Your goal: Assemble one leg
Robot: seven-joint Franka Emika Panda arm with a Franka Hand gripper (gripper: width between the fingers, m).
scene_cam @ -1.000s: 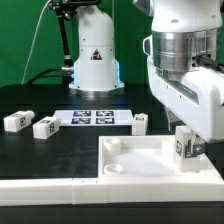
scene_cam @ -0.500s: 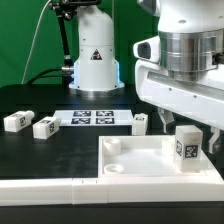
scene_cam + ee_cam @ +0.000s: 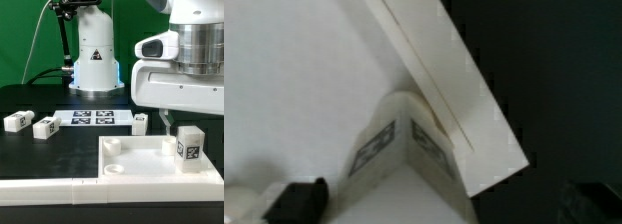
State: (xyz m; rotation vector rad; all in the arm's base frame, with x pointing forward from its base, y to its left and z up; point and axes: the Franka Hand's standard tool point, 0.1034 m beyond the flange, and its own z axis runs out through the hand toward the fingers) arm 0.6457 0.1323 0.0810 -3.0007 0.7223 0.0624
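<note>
One leg (image 3: 186,150), a small white block with a marker tag, stands upright at the near right corner of the large flat white panel (image 3: 140,165). My gripper (image 3: 192,120) hangs open and empty just above it, apart from it. In the wrist view the same leg (image 3: 402,150) shows from above on the panel (image 3: 313,80), between my dark fingertips (image 3: 295,200). Three more legs lie on the black table: two at the exterior view's left (image 3: 14,121) (image 3: 45,127) and one behind the panel (image 3: 141,122).
The marker board (image 3: 95,118) lies flat on the table behind the panel. The arm's white base (image 3: 95,60) stands at the back. A low white rail (image 3: 45,186) runs along the table's front. The panel has round corner sockets (image 3: 112,146).
My gripper was down around the leg on the panel. It has let go, opened, and turned. The leg stays standing where it was.
</note>
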